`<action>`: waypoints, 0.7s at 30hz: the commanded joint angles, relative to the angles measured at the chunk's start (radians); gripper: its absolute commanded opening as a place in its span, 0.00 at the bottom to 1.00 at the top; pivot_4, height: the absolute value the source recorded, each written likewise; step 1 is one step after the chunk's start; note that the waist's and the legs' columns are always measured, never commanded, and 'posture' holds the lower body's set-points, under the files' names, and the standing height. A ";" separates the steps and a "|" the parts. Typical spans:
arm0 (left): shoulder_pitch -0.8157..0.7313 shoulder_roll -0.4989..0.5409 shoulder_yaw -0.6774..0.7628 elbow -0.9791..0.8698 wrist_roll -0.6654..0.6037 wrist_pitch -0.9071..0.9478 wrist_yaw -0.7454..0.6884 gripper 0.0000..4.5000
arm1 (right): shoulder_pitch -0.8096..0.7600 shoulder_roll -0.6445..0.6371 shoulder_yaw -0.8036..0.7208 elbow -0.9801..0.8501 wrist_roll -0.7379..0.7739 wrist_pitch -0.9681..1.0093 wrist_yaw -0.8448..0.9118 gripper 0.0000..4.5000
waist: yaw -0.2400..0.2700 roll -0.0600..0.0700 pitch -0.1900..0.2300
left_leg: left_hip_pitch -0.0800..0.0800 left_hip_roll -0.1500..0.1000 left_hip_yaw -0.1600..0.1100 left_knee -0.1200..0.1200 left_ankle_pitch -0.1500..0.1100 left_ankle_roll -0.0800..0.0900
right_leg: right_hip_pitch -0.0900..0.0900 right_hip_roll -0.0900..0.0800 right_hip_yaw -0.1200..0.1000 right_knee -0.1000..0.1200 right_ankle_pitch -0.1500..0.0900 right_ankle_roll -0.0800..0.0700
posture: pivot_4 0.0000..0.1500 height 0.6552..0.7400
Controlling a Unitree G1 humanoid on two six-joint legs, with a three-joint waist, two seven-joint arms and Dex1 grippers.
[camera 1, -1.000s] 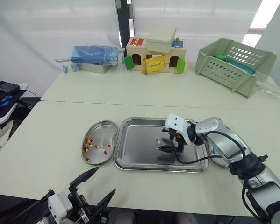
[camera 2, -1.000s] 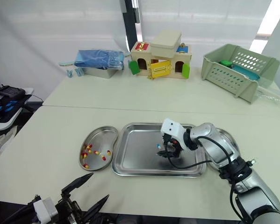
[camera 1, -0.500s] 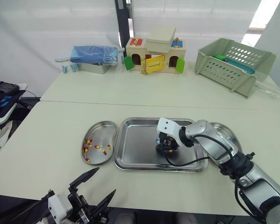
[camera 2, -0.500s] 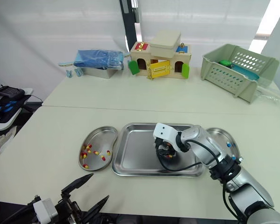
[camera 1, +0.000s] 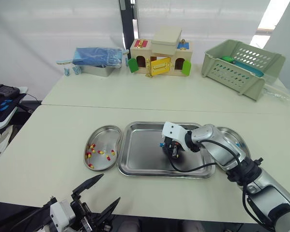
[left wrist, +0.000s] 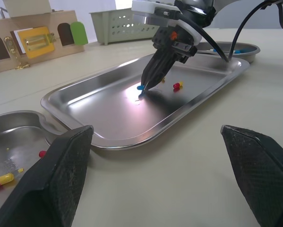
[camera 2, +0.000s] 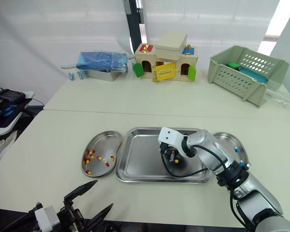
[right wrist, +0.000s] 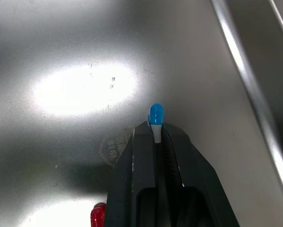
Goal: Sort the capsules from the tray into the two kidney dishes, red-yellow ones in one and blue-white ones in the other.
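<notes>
Your right claw [right wrist: 156, 131] is clenched on a blue-white capsule [right wrist: 156, 115], low over the tray [camera 1: 137, 164] middle | one red-yellow capsule [left wrist: 177, 85] lies near it in the tray | your left claw [camera 1: 111, 186] is spread wide, empty, well in front of the tray.

We count one tray [camera 1: 145, 173] and two kidney dishes: the left dish [camera 1: 106, 133] at its 9 o'clock, the right dish [camera 1: 234, 140] at its 3 o'clock. In the tray lies one red-yellow capsule [left wrist: 177, 85]. The left dish holds six or seven red-yellow ones [camera 1: 101, 152], the right dish at least two blue-white ones [camera 2: 236, 150]. Toward 12 o'clock we count one basket [camera 1: 241, 65], one toy house [camera 1: 161, 58] and one metal box [camera 1: 99, 67].
</notes>
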 commanded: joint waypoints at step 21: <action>-0.051 0.036 -0.070 -0.080 -0.024 0.009 -0.053 1.00 | 0.164 -0.235 -0.337 -0.157 0.201 -0.214 0.154 0.01 | 0.006 -0.001 0.001 | -0.001 0.000 0.000 0.000 0.000 0.000 | 0.001 0.000 -0.001 -0.001 0.000 0.000 | 1.00 1.00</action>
